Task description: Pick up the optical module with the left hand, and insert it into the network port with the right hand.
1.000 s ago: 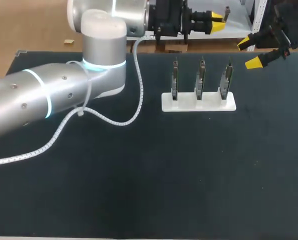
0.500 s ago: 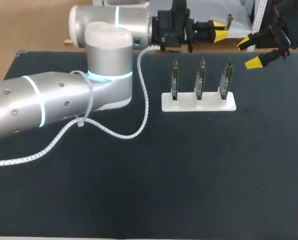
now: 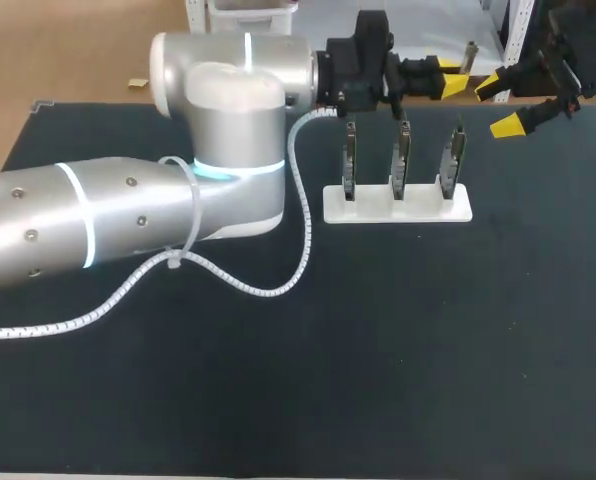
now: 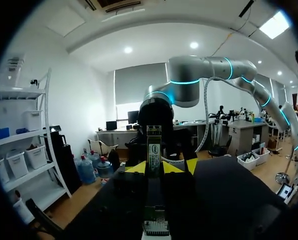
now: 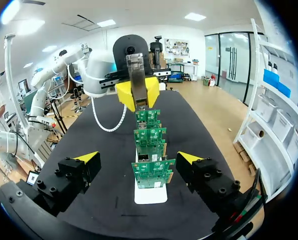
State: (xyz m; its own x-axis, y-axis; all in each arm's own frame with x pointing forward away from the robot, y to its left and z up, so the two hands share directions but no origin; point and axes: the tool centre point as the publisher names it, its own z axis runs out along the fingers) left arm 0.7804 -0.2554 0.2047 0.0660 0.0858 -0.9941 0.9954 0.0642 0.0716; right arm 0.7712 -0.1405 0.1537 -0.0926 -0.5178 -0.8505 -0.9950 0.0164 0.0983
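Head view: left gripper (image 3: 452,82) clamps the optical module (image 3: 470,52) upright between its yellow tips, just past the three port boards (image 3: 402,155) standing in the white holder (image 3: 398,208). Right gripper (image 3: 500,105) is spread wide and empty (its tips flank the nearest board in its wrist view). Versus 1.0 s ago, the left gripper sits closer to the right gripper, which is unmoved.

The wide-spread right hand (image 5: 139,159) faces three green boards (image 5: 150,172), the left hand (image 5: 137,95) clamping the optical module (image 5: 135,70) beyond.
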